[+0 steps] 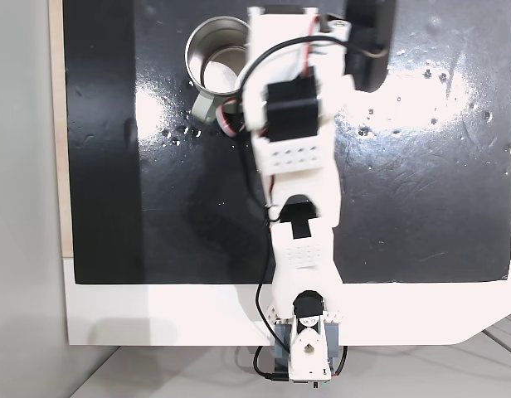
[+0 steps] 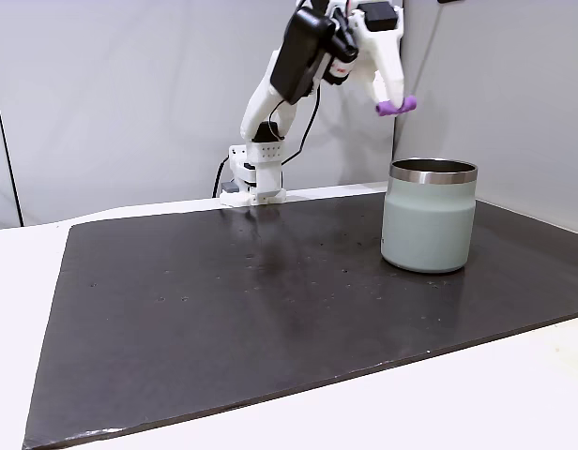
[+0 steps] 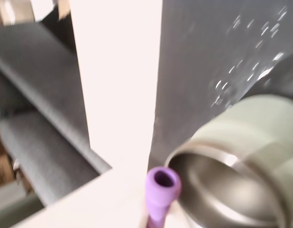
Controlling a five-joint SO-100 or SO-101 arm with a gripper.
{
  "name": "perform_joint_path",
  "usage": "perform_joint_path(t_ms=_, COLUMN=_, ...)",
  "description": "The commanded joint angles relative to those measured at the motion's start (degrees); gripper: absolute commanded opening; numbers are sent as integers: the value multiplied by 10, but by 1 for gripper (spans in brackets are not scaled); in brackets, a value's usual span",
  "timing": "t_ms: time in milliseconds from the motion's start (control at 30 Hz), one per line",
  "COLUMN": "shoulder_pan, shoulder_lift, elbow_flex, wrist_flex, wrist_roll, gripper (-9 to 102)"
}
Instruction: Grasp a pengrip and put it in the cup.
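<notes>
My gripper [image 2: 392, 101] is raised high above the black mat, shut on the pale purple pengrip [image 2: 397, 106], which sticks out sideways from the fingertips. The pengrip [image 3: 161, 190] fills the bottom centre of the wrist view, its hollow end facing the camera, just left of the cup's rim. The cup [image 2: 430, 214], steel-rimmed with a pale greenish wall, stands upright on the mat below and slightly right of the pengrip. From above, the cup [image 1: 214, 58] shows its shiny inside beside the arm, whose white body hides the gripper.
The black mat [image 2: 251, 300] covers most of the white table [image 2: 514, 394]. The arm's base [image 2: 256, 173] stands at the mat's far edge. A dark part of my raised arm shows at the mat's top edge in the view from above.
</notes>
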State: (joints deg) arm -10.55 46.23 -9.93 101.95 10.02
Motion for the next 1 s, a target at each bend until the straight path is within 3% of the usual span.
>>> perform_joint_path(t_ms=0, shoulder_pan=-25, shoulder_lift=-4, elbow_flex=-51, wrist_flex=-10, wrist_roll=-11, gripper=0)
perform_joint_path(t_ms=633, shoulder_pan=-100, shoulder_lift=-65, elbow_flex=-52, wrist_flex=4, wrist_roll=-9, gripper=0)
perform_joint_path(t_ms=800, shoulder_pan=-100, shoulder_lift=-65, elbow_flex=-52, wrist_flex=17, wrist_roll=-9, gripper=27)
perform_joint_path(t_ms=967, shoulder_pan=-102, shoulder_lift=-65, elbow_flex=-52, wrist_flex=19, wrist_roll=-9, gripper=33)
